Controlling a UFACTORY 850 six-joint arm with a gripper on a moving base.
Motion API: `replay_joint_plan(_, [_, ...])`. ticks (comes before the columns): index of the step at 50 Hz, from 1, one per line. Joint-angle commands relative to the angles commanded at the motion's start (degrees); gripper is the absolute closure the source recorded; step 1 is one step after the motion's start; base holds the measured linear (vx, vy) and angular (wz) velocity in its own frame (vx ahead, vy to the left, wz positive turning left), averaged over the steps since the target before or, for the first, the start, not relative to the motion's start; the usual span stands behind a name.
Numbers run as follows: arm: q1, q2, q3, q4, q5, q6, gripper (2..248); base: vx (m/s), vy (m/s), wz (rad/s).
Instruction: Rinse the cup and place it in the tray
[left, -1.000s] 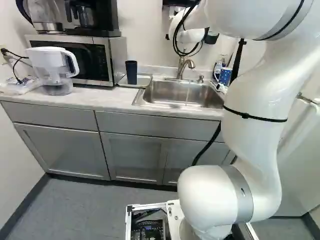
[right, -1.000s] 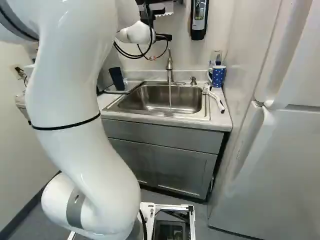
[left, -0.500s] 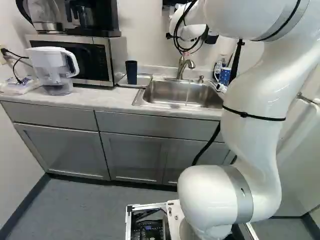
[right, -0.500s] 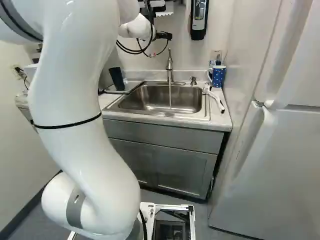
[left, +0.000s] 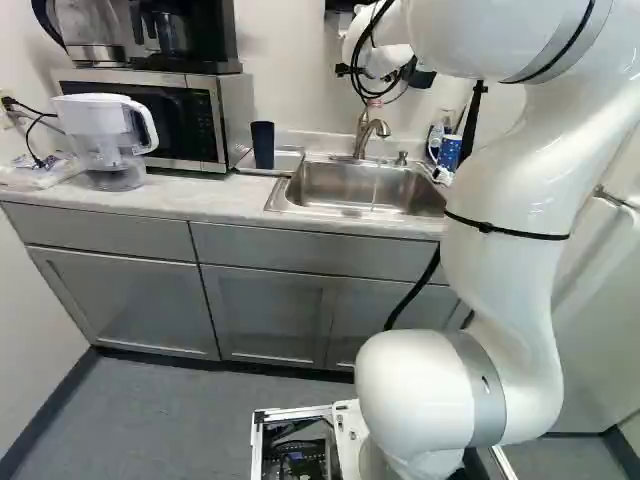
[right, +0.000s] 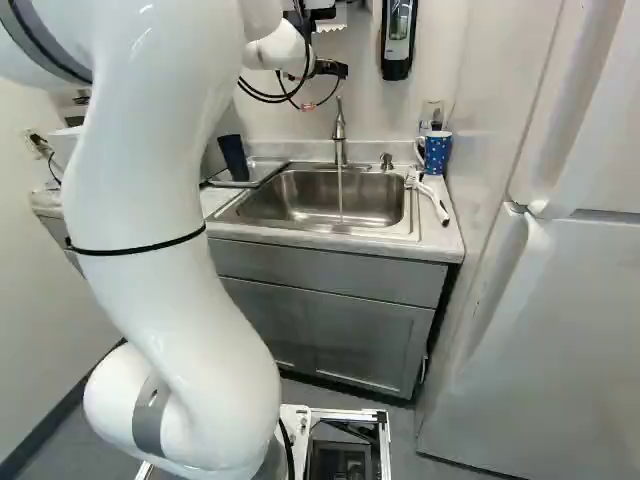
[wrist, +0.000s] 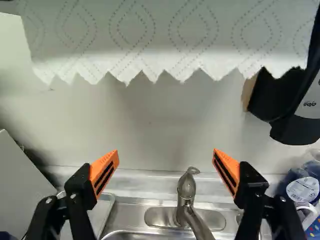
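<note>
1. Grey cabinets (left: 110, 300) line the far wall under a pale counter (left: 150, 205).
2. Steel sink (right: 295, 205) set into the counter toward its right end; a thin stream of water (right: 340, 190) falls from the faucet (right: 339, 135) into the basin.
3. Dark blue cup (left: 263, 145), the task's cup, upright on the tray (left: 289, 160), which lies left of the sink, near the counter's back edge.
4. White robot arm (right: 150, 200) reaching over the counter. Its gripper (right: 330, 68) faces the wall, fingers spread wide, with nothing held; orange pads (wrist: 104, 170) stand well apart. In the wrist view, the faucet appears beyond and below the gap between them.
5. Paper towel (wrist: 135, 42) with a zigzag edge, hanging above the faucet; a black dispenser (right: 397, 45) is on the wall beside it.
6. Blue mug with white dots (right: 436, 153) at the counter's back right corner, a white-handled brush (right: 432, 198) by the right edge.
7. Microwave (left: 200, 125) left of the tray, coffee maker (left: 175, 35) on top, clear pitcher (left: 110, 135) in front.
</note>
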Motion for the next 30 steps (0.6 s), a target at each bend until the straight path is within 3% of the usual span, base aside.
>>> replay_joint_plan(30, [-0.1,-0.1,-0.1,0.0,0.0,0.0,3,0.0,0.0,0.0])
